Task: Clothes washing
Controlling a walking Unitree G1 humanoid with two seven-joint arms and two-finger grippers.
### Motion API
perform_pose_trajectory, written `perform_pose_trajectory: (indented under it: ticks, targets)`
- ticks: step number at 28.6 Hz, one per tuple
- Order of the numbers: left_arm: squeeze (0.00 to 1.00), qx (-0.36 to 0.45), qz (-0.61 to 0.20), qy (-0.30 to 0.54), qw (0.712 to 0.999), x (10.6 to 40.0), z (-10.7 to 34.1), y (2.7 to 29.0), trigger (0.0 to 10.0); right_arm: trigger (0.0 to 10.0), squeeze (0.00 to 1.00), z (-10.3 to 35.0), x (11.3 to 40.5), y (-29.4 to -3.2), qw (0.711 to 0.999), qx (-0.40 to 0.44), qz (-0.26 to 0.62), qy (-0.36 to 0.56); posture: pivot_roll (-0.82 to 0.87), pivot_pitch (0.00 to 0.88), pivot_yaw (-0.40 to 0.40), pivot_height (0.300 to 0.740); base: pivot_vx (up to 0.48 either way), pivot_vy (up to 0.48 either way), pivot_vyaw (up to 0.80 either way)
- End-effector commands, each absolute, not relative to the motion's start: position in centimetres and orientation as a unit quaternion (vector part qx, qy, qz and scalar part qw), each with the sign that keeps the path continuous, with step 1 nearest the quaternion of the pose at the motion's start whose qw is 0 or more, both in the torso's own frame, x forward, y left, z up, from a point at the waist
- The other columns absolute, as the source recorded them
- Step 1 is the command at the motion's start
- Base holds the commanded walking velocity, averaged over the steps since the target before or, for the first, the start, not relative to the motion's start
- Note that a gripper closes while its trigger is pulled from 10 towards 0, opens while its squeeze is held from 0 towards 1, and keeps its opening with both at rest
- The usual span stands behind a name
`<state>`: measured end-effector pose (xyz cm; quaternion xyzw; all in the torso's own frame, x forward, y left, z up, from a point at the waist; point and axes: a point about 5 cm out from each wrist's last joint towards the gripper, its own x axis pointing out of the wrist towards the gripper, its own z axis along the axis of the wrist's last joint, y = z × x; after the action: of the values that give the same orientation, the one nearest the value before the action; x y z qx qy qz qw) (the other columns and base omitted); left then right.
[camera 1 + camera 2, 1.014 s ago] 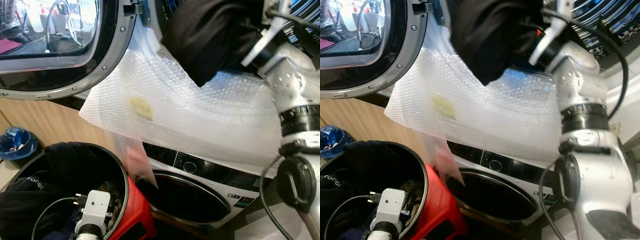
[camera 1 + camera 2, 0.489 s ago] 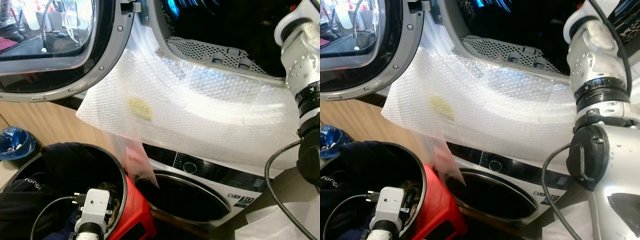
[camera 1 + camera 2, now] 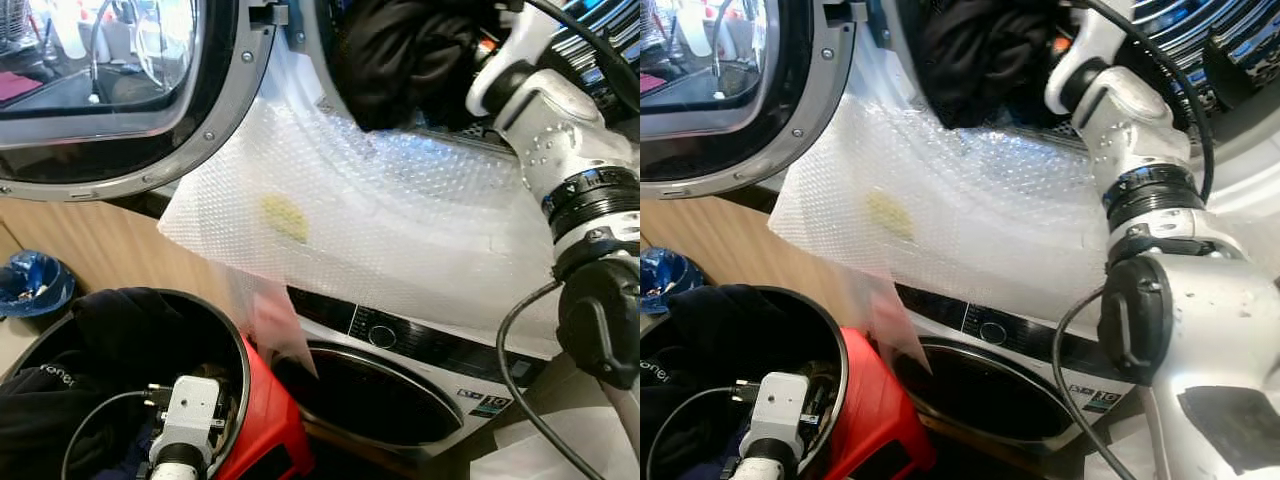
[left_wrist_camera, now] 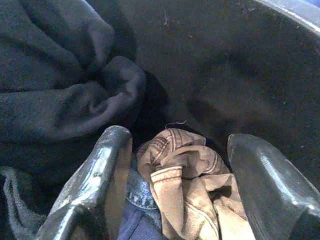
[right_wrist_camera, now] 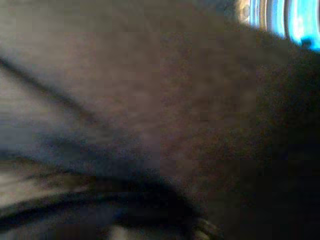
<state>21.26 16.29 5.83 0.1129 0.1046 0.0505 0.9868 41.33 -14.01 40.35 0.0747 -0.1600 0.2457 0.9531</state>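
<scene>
We had a black garment point(image 3: 415, 55) at the washer drum mouth; right tool's grip we couldn't tell. Left tool point(image 4: 175, 165) gaped wide over tan cloth point(image 4: 185, 185) in the bin point(image 3: 240, 400); more remained.

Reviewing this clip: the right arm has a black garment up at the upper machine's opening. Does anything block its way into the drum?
Nothing visible does. The black garment hangs at the mouth of the upper drum, whose door is swung wide open to the left. The bubble wrap only drapes below the opening, over the machine's front. The right gripper is hidden behind the cloth.
</scene>
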Motion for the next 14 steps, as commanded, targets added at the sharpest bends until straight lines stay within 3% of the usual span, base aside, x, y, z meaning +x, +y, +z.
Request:
perform_pose_trajectory:
  ticks: [1,2,4,10,13,14]
  targets:
    - [0.0,0.11,0.03,0.184,0.976,19.6,2.6,15.6,10.0,10.0,0.0,42.4,41.1,-18.3,0.973,0.115,0.064,-0.189,0.03,0.176,-0.091,0.74,0.0,0.0,0.0]
    - [0.0,0.11,0.031,0.183,0.977,19.6,2.6,15.5,10.0,10.0,0.0,42.3,40.4,-23.0,0.967,0.121,-0.118,-0.192,0.04,0.175,-0.097,0.74,0.0,0.0,0.0]
    - [0.0,0.11,0.03,0.182,0.977,19.6,2.6,15.5,10.0,10.0,0.0,42.5,40.1,-23.9,0.963,0.107,-0.152,-0.197,0.04,0.175,-0.097,0.74,0.0,0.0,0.0]
    - [0.0,0.106,0.031,0.182,0.977,19.6,2.6,15.4,10.0,10.0,0.0,42.0,40.6,-22.3,0.972,0.081,-0.091,-0.2,0.03,0.179,-0.095,0.74,0.0,0.0,0.0]
    - [0.0,0.107,0.027,0.182,0.977,19.6,2.7,15.3,10.0,10.0,0.0,40.8,41.2,-20.6,0.979,0.097,-0.016,-0.181,0.04,0.18,-0.093,0.74,0.0,0.0,0.0]
    - [0.0,0.108,0.026,0.182,0.977,19.6,2.7,15.3,10.0,10.0,0.0,40.1,41.6,-18.9,0.981,0.093,0.049,-0.163,0.03,0.18,-0.091,0.74,0.0,0.0,0.0]
